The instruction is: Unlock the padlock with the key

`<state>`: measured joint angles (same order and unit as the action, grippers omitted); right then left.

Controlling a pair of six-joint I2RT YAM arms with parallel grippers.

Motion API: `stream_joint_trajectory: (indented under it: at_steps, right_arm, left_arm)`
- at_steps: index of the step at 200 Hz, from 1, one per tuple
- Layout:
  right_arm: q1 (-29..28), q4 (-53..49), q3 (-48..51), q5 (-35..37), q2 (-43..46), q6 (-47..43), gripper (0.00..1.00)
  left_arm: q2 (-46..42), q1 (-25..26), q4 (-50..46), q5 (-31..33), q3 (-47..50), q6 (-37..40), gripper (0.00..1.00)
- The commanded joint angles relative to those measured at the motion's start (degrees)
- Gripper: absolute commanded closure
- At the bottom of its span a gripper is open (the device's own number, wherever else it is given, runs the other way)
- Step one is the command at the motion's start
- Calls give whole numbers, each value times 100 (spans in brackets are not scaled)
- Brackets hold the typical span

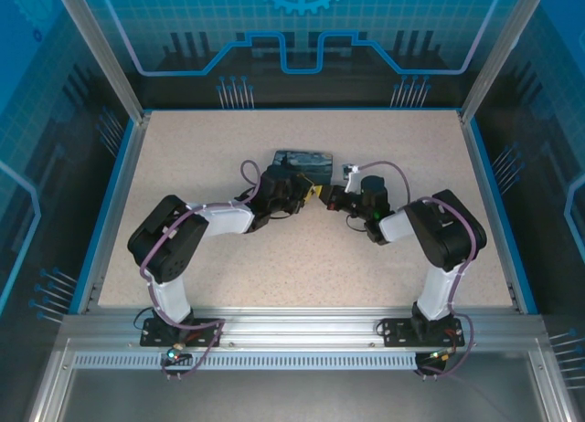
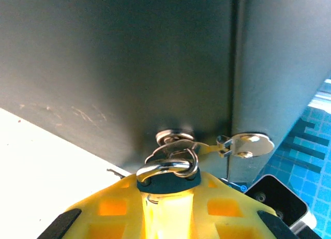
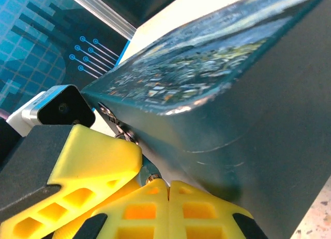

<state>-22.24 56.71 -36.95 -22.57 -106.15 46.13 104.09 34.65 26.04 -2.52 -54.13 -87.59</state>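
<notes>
**While the left arm pins the lock, the right is there to turn the key at the box corner**

Painted box sits far-centre, with both arms reaching to its near-right corner.

Left gripper: yellow fingers narrowed on the dark body of the padlock. Its silvery shackle hangs through the ring on the box's grey wall, with the hasp plate just to the right.

Right gripper: jaws pressed together, tips just beside that same corner. Cannot tell whether the key is pinched between them.

Judgement: the step in hand is turning the key in the keyhole. To do it well, the left should hold the lock body rigid with the keyway facing the right arm. The right should twist without dragging the box. Risk: the thin key slipping in the pads.

Room: blue printed panels in an aluminium frame. Table: speckled beige, blue-edged.
</notes>
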Motion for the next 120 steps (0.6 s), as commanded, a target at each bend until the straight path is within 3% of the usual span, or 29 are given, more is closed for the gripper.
stream_joint_trajectory:
  at_steps: [1, 120]
  right_arm:
    - [-263, -383, -203, -389, -274, 665, 100]
    - [-74, -696, -437, -793, -570, 2344, 100]
  left_arm:
    - [-132, 313, 846, -897, -46, -4, 83]
    - [-91, 321, 1086, -907, 279, -41, 83]
